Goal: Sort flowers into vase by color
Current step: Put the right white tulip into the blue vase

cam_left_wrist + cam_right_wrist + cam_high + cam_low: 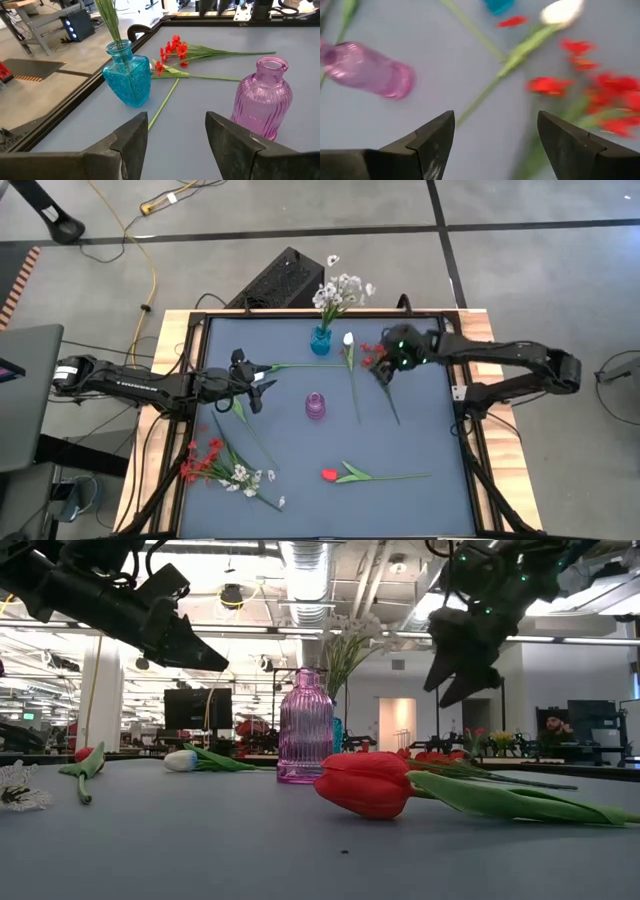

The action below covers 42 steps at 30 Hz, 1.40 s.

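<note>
Right claw point(384, 372) is open, nothing in it, hanging above the red spray point(372, 357) at the back right of the table point(420, 430). The wrist cam shows red blooms just past its fingers point(432, 145), w/ the white tulip point(348, 340) right beside them.

Left claw point(256, 380) is also open & empty, up off the table on the left, pointing toward the vases. A red tulip point(239, 357) w/ a long stem lies just beside it.

Blue vase point(320, 340) stands at the back middle w/ white sprays point(342, 290) in it. Pink vase point(315, 406) is mid table, upright, no flowers in it.

Front left there's a pile: red sprays point(200, 460) & white sprays point(248, 477) lying flat. Another red tulip point(330, 474) lies front center, stem pointing right.
</note>
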{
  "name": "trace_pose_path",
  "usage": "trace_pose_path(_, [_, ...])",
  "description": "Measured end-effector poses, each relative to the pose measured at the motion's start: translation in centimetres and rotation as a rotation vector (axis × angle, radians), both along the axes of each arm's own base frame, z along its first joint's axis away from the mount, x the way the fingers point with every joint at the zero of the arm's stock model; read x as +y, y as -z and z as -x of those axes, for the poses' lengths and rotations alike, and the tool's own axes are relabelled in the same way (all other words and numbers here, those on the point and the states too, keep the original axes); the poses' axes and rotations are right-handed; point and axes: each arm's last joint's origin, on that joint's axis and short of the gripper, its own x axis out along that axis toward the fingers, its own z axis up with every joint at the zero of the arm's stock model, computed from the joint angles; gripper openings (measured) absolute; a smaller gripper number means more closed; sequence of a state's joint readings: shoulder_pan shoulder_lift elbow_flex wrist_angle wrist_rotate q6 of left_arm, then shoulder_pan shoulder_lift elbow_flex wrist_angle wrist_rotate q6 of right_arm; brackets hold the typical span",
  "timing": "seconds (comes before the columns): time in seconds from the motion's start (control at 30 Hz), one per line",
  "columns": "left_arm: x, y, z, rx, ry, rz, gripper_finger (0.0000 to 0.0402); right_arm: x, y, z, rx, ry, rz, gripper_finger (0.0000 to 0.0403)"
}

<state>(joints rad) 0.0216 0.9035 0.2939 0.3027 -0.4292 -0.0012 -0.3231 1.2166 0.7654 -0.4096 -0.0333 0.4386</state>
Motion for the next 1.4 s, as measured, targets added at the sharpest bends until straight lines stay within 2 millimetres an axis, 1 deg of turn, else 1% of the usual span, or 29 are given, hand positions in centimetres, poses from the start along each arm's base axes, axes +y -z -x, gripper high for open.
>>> trace_pose_path(0.07, [0.0,0.0,0.0,-0.001,0.0,0.0,0.019,1.0,1.0,-1.1,0.024,0.022,0.011,0.031])
trace_pose_path(0.13, [0.0,0.0,0.0,-0.003,-0.001,0.0,0.019,1.9,2.0,-2.1,0.047,0.082,0.041,0.031])
trace_pose_path(0.23, [0.0,0.0,0.0,-0.005,-0.004,0.002,0.019,2.6,3.6,-3.4,0.066,0.189,0.091,0.031])
trace_pose_path(0.3, [0.0,0.0,0.0,-0.009,-0.006,0.01,0.019,3.0,4.7,-4.3,0.069,0.221,0.106,0.0311])
trace_pose_path(0.5, [0.0,0.0,0.0,-0.024,-0.015,0.041,0.019,2.9,7.8,-6.5,0.032,0.279,0.122,0.0311])
trace_pose_path(0.6, [0.0,0.0,0.0,-0.031,-0.019,0.054,0.019,2.6,9.3,-7.0,0.054,0.324,0.15,0.0311])
trace_pose_path(0.7, [0.0,0.0,0.0,-0.031,-0.019,0.055,0.019,2.3,10.7,-7.4,0.066,0.335,0.141,0.0311])
trace_pose_path(0.8, [0.0,0.0,0.0,-0.031,-0.02,0.055,0.019,2.5,11.5,-8.1,0.064,0.337,0.146,0.0309])
trace_pose_path(0.87, [0.0,0.0,0.0,-0.032,-0.019,0.055,0.019,2.8,12.1,-8.4,0.083,0.344,0.165,0.0301])
trace_pose_path(0.97, [0.0,0.0,0.0,-0.033,-0.02,0.054,0.019,3.5,12.6,-8.6,0.128,0.351,0.208,0.0273])
trace_pose_path(1.03, [0.1,0.0,0.0,-0.032,-0.021,0.053,0.019,4.0,12.8,-8.7,0.151,0.363,0.223,0.0243])
trace_pose_path(1.17, [0.1,0.0,0.0,-0.03,-0.021,0.049,0.019,4.7,12.8,-8.5,0.177,0.366,0.227,0.016])
trace_pose_path(1.27, [0.1,0.0,0.0,-0.029,-0.021,0.047,0.019,5.0,12.4,-8.5,0.169,0.352,0.215,0.0092])
trace_pose_path(1.37, [0.1,0.0,0.0,-0.029,-0.02,0.047,0.019,5.2,11.4,-7.9,0.187,0.33,0.192,0.0028])
trace_pose_path(1.4, [0.1,0.0,0.0,-0.029,-0.02,0.047,0.019,5.3,10.9,-7.5,0.203,0.321,0.186,0.0019])
